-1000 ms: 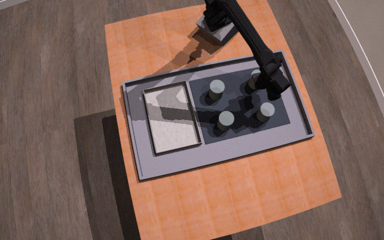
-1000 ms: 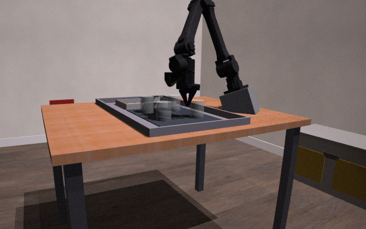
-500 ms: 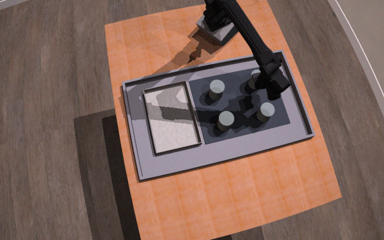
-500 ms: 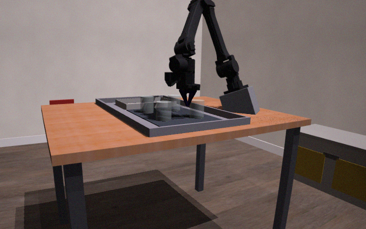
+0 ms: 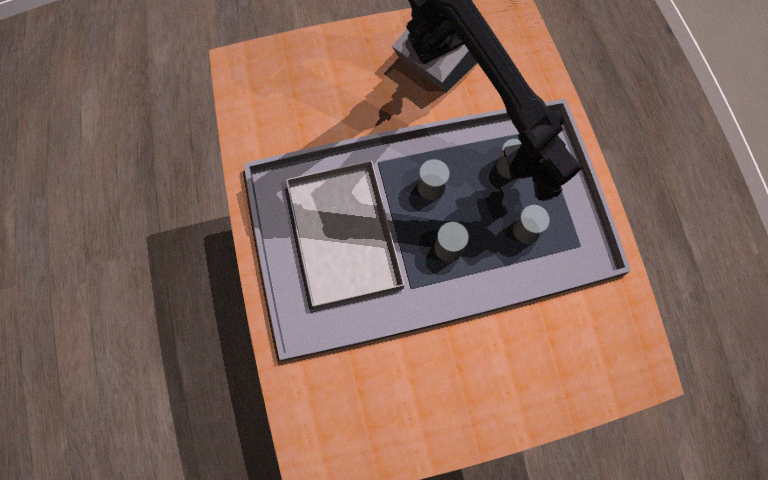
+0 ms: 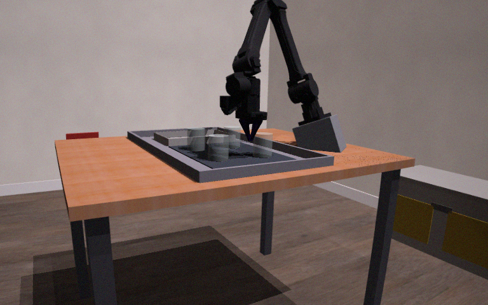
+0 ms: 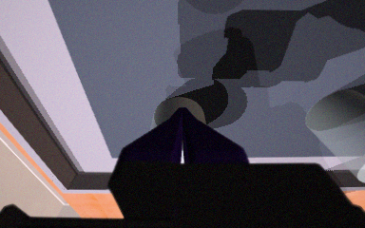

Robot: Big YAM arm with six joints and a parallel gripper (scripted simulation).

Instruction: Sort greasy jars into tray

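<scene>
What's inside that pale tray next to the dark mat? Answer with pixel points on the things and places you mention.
Nothing but shadow shows inside the tray (image 5: 351, 249) in the top view, where its floor lies open. In the exterior view, its near wall hides that floor.

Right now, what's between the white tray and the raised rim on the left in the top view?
A strip of grey steel table top, partly in shadow, as the top view shows.
</scene>
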